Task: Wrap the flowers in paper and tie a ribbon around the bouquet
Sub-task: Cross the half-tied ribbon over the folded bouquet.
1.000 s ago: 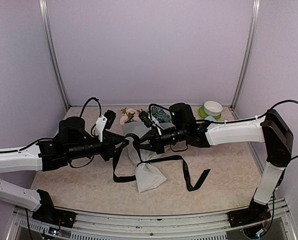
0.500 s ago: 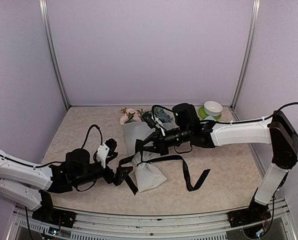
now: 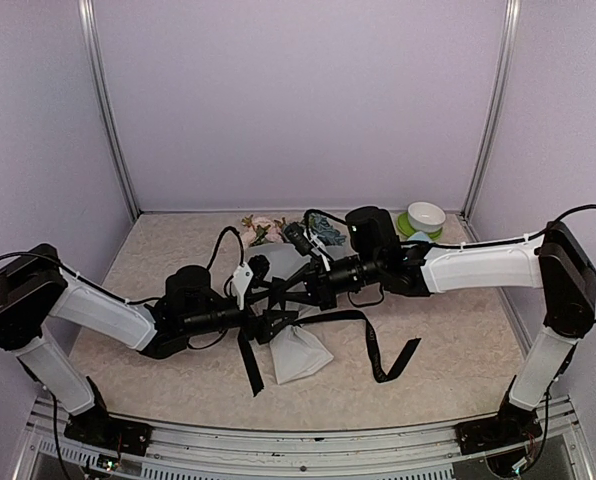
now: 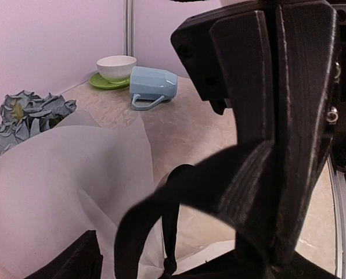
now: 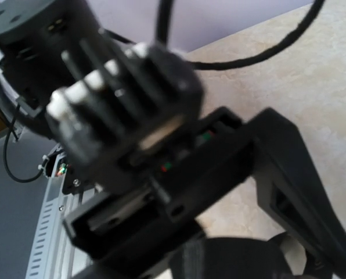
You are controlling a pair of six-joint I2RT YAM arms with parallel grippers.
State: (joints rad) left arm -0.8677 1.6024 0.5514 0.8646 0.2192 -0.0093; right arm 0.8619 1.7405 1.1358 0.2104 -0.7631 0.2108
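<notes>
The bouquet lies on the table with its pink roses and blue hydrangea toward the back wall. Its frosted paper fans out toward the front. The black ribbon circles the paper's neck, one tail running front-left and the other right. My right gripper is shut on the ribbon just above the neck. My left gripper stands open right beside it, jaws spread either side of the ribbon loop. One left finger shows at the lower edge of the left wrist view.
A white bowl on a green saucer stands at the back right, with a pale blue mug lying on its side next to it. Purple walls and metal posts close in the back and sides. A metal rail runs along the front.
My left gripper let go of the ribbon, dipped toward the front left, then came back open to the bouquet's neck. The left ribbon tail now trails toward the front. The right arm barely moved.
</notes>
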